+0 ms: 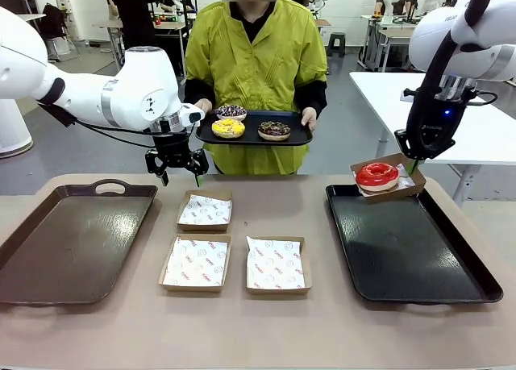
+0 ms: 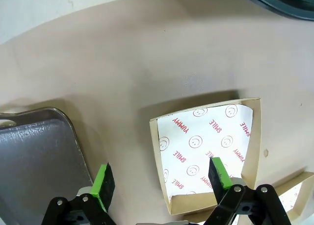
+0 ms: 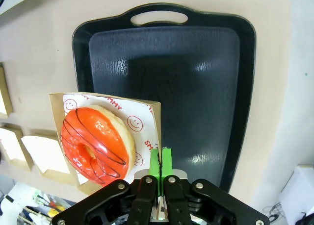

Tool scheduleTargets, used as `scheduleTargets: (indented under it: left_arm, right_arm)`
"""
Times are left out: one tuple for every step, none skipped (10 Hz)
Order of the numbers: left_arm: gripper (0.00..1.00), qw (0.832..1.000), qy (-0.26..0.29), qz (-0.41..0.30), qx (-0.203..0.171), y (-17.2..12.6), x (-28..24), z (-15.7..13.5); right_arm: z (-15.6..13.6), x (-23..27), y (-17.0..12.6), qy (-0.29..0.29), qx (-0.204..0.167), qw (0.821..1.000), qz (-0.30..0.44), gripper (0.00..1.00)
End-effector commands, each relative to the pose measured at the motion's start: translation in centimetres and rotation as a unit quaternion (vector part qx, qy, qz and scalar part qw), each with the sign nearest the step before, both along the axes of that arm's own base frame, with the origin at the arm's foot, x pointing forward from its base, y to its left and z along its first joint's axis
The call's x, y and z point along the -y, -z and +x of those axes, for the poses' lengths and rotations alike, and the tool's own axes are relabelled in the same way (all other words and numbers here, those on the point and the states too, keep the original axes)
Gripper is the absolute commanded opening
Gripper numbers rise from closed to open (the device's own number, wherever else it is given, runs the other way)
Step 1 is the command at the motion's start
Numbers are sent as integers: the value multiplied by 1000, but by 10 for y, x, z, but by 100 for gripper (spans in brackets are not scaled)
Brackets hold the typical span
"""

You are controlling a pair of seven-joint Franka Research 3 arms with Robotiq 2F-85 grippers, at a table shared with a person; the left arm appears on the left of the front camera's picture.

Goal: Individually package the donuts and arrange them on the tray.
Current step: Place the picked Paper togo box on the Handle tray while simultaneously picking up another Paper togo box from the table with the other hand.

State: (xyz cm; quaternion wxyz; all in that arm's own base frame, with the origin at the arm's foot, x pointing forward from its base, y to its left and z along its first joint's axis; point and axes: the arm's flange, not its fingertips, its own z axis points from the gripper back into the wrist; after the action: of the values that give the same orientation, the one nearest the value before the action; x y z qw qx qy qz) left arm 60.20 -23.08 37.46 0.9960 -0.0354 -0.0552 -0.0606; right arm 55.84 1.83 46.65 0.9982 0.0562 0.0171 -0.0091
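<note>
- Right gripper (image 3: 160, 155) is pinched shut on the box (image 3: 153, 118) wall, red donut (image 3: 95, 142) inside.
- Keep it level, set it flat on the black tray (image 3: 206, 78).
- Left gripper (image 2: 162, 178) hangs open.

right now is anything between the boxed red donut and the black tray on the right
Nothing visible does. The right pincer is shut on the rim of the box, holding the red donut at the black tray's corner.
</note>
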Motion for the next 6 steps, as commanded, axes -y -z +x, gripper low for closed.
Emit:
scheduleTargets:
  left_arm:
    - [100, 1000, 0, 0, 0, 0, 0, 0]
    - [100, 1000, -19, 11, 10, 8, 1, -12]
    - [100, 999, -30, 24, 15, 13, 2, -20]
    - [100, 999, -45, 26, 14, 18, 1, -24]
    - [100, 998, -53, 23, 7, 24, 1, -24]
    - [100, 998, -52, 21, 1, 28, -1, -22]
  right_arm:
    - [0, 0, 0, 0, 0, 1000, 0, 1]
    - [3, -10, 13, 10, 6, 1000, -8, 1]
    - [7, -17, 24, 15, 12, 1000, -21, 1]
    - [11, -20, 34, 17, 16, 1000, -16, 1]
    - [17, -22, 43, 19, 18, 1000, -14, 1]
    - [23, -23, 50, 19, 17, 1000, -11, 1]
